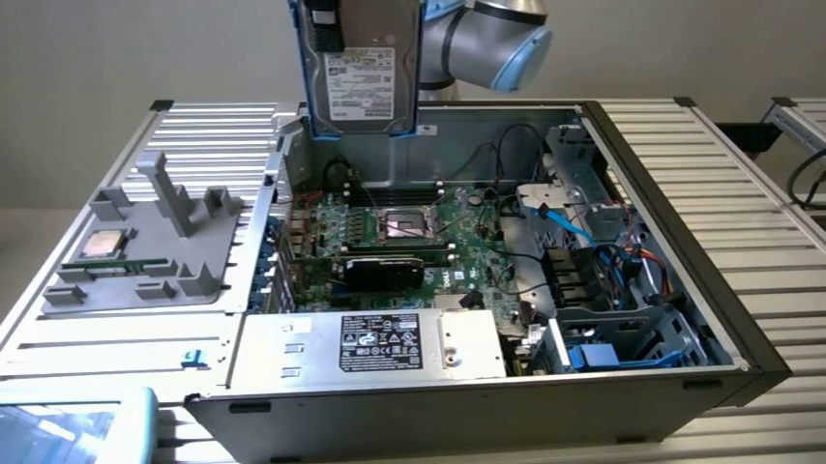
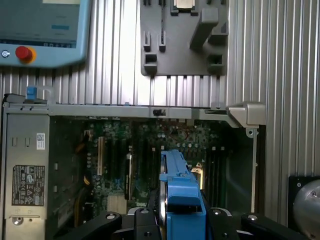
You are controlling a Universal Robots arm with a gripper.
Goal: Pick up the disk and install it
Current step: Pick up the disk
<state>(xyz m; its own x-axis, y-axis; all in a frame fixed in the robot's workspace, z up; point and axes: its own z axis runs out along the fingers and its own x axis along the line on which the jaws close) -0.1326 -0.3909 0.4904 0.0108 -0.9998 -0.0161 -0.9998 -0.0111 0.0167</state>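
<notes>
My gripper [image 2: 180,222] is clamped on either side of the disk [image 1: 366,77], which hangs upright in its blue carrier above the open case [image 1: 387,406], over the motherboard [image 1: 413,227]. I judge it dense, rigid and shock-sensitive, best held by the carrier's sides.

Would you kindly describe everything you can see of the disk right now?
The disk is a flat silver-grey metal drive with a white printed label, seated in a blue plastic carrier frame. It hangs upright in the air above the open computer case, label toward the exterior view, touching nothing but the hand that grips it.
</notes>
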